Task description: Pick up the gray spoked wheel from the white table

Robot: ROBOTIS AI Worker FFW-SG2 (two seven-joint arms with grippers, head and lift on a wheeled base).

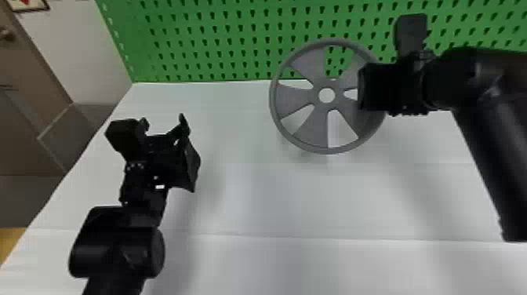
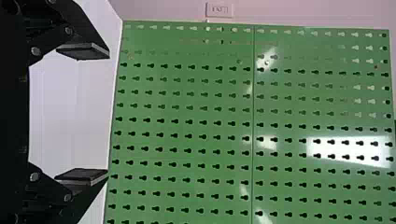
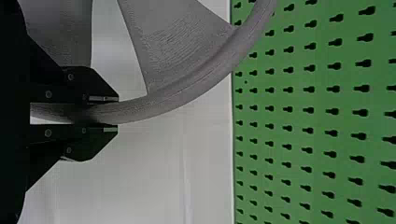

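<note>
In the head view the gray spoked wheel [image 1: 302, 100] is held above the white table [image 1: 251, 196], its face toward the camera. My right gripper [image 1: 362, 88] is at the wheel's right side. The right wrist view has the wheel's rim [image 3: 187, 88] running between the two fingers of my right gripper [image 3: 109, 113], which are shut on it. Over the table's left part, apart from the wheel, my left gripper [image 1: 164, 123] stands open with nothing between its fingers. Seen from the left wrist, my left gripper [image 2: 83, 114] has its fingers wide apart.
A green pegboard [image 1: 211, 43] rises along the table's back edge, close behind the wheel. My right forearm slants over the table's right side. A brown door [image 1: 23, 98] and the floor lie beyond the table's left edge.
</note>
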